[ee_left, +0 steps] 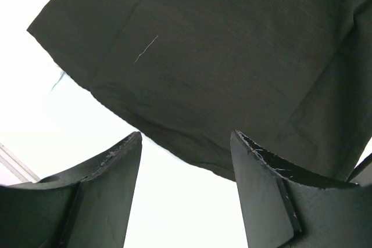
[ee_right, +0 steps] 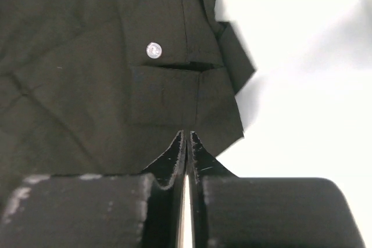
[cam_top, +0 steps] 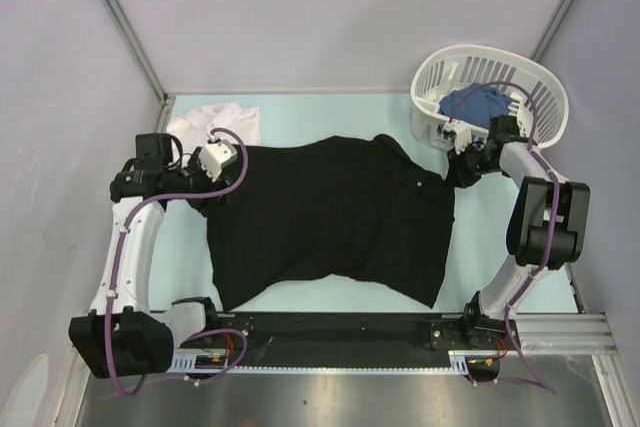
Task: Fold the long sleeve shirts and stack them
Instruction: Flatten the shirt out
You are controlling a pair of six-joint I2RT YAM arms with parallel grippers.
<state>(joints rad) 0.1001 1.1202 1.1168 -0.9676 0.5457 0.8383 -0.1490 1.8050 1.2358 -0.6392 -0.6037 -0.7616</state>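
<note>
A black long sleeve shirt (cam_top: 330,227) lies spread over the middle of the table. A white long sleeve shirt (cam_top: 215,122) lies folded at the back left. My left gripper (cam_top: 207,195) hovers at the black shirt's upper left corner. Its jaws are open with nothing between them (ee_left: 186,137), and the black cloth's edge (ee_left: 232,56) lies just beyond the tips. My right gripper (cam_top: 465,169) is at the shirt's upper right corner. Its fingers are pressed together (ee_right: 187,135), the tips hovering above a buttoned cuff (ee_right: 168,85) with a white button (ee_right: 154,50). No cloth shows between them.
A white slatted basket (cam_top: 540,72) stands at the back right, just behind the right gripper, holding a blue cloth (cam_top: 478,102). Grey walls close in the table at the back and sides. A metal rail (cam_top: 350,332) runs along the near edge.
</note>
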